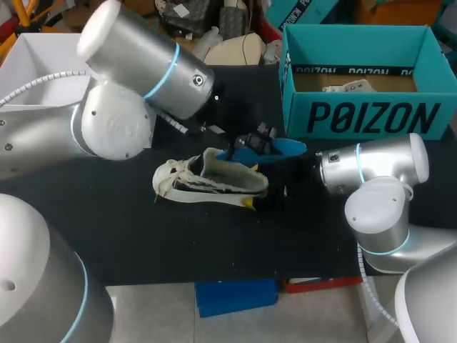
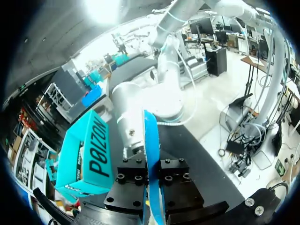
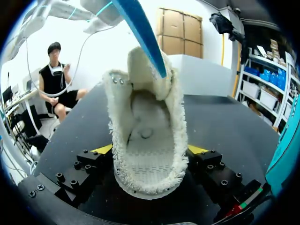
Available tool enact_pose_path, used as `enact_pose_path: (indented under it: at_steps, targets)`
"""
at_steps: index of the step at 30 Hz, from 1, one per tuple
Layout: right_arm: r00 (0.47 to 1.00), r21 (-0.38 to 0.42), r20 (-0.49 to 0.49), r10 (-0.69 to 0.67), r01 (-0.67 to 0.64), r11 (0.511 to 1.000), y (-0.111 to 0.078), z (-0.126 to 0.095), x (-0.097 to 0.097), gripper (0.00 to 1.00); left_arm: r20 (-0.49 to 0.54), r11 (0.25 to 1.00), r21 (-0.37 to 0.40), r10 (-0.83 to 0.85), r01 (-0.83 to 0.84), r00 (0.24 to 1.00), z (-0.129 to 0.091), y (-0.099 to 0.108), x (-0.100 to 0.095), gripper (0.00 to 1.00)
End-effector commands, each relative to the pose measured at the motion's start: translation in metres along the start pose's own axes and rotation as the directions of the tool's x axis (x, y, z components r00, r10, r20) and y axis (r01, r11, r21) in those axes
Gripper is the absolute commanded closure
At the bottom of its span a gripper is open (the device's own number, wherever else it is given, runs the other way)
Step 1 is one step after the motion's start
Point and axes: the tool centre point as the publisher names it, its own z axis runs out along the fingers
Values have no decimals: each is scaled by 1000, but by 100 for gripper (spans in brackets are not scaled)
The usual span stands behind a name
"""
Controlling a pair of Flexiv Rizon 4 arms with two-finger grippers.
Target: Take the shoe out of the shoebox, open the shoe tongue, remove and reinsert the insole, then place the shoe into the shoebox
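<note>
A cream knit shoe point(image 1: 207, 182) stands upright on the black table, toe toward my left. My right gripper point(image 1: 260, 196) grips its heel end. In the right wrist view the shoe point(image 3: 150, 140) sits between both yellow-tipped fingers point(image 3: 101, 150), its opening facing the camera. My left gripper point(image 1: 255, 141) hangs just behind the shoe, shut on a blue insole point(image 1: 278, 148). The insole point(image 2: 152, 154) runs edge-on between the left gripper's point(image 2: 152, 187) black fingers. Its tip point(image 3: 140, 33) reaches the shoe's collar. The teal shoebox point(image 1: 371, 118) stands open at the back right.
A white box point(image 1: 36, 71) stands at the table's back left, behind my left arm. Inside the shoebox lies another cream shoe. The shoebox point(image 2: 89, 150) is close beside the left gripper. Bare black tabletop point(image 1: 178, 243) lies in front of the shoe.
</note>
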Motion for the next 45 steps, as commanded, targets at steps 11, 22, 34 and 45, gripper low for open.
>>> enact_pose_path:
  at_steps: [11, 22, 34, 45]
  targets:
    - [1000, 1, 1, 1, -1, 1000, -2, 1, 0, 100, -35, 996, 90, 9, -6, 999, -24, 5, -2, 100]
    - [1000, 1, 1, 1, -1, 1000, -2, 1, 0, 100, -68, 962, 161, -212, 221, 975, -44, 19, 8, 100]
    - [1000, 1, 1, 1, -1, 1000, -2, 1, 0, 100, -77, 830, 362, -427, 424, 901, -90, -23, -8, 100]
    - [1000, 1, 1, 1, -1, 1000, -2, 1, 0, 100, -140, 683, 514, -529, 518, 837, -123, -90, -14, 100]
